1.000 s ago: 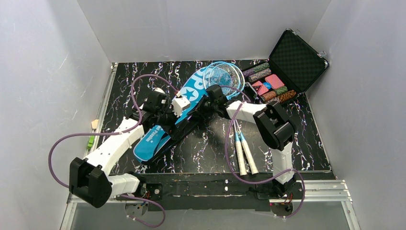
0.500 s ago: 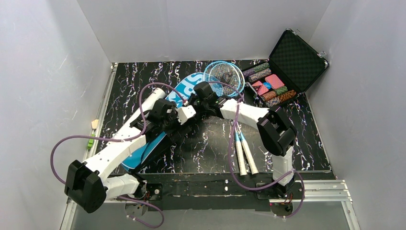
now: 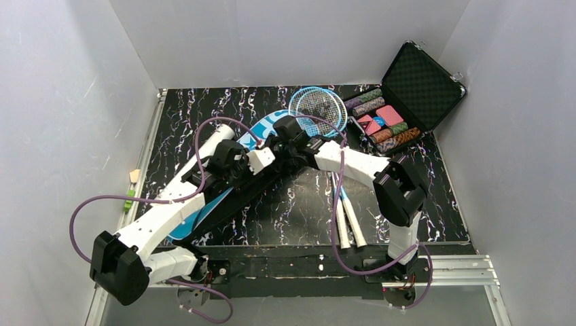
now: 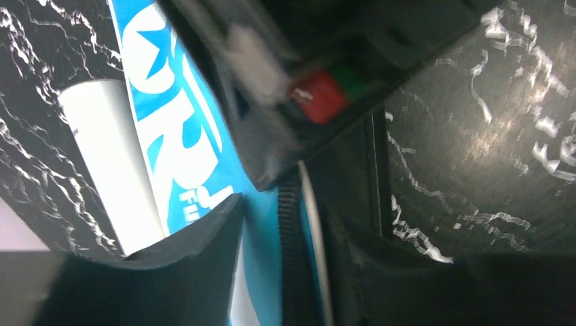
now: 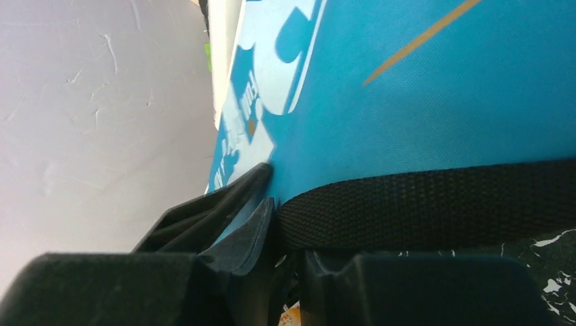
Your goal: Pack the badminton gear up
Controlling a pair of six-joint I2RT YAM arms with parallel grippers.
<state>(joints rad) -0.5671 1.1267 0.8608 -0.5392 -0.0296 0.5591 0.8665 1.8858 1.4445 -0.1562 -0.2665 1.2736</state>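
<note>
Far left, long white tube [image 3: 216,138] lying just beside blue bag [image 3: 187,225], itself stretched slantwise from near left toward far centre. Left gripper [image 4: 285,221] straddling the bag's black edging, fingers part-spread; clamped or not, cannot tell. Right gripper [image 5: 266,204] pinched onto the same bag's black webbing. Further right, two rackets [image 3: 318,110], heads far, handles near. Far right, open black case [image 3: 421,81] of chips.

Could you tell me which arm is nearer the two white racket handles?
Right. The right arm stands beside the white racket handles; the left arm lies well to their left.
</note>
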